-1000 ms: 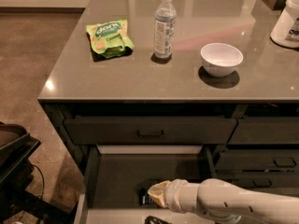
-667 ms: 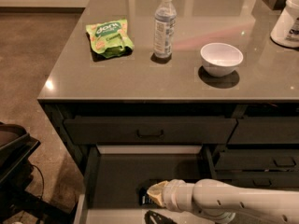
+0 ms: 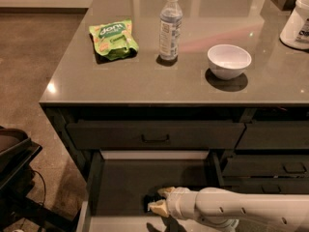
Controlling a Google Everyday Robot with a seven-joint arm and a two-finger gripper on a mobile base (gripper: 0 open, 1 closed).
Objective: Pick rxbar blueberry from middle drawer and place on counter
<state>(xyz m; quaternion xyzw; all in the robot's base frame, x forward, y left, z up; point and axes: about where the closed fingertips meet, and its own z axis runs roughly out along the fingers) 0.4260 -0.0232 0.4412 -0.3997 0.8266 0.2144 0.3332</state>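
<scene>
The middle drawer (image 3: 120, 187) is pulled open below the counter (image 3: 145, 81). It has a dark grey floor and a pale front rim. My gripper (image 3: 158, 200) is on the white arm that reaches in from the lower right. It sits low over the drawer floor near the front. A small dark flat thing, the rxbar blueberry (image 3: 150, 200), lies at the gripper's tip and is mostly hidden by it.
On the counter stand a green snack bag (image 3: 114, 38), a water bottle (image 3: 170, 27), a white bowl (image 3: 229, 61) and a white plastic bottle at the far right. A closed drawer front with a black handle (image 3: 155, 138) sits above the open drawer. Dark equipment (image 3: 14, 178) is at the left.
The gripper has shifted slightly left and down over the dark bar in the drawer. Nothing on the counter has moved.
</scene>
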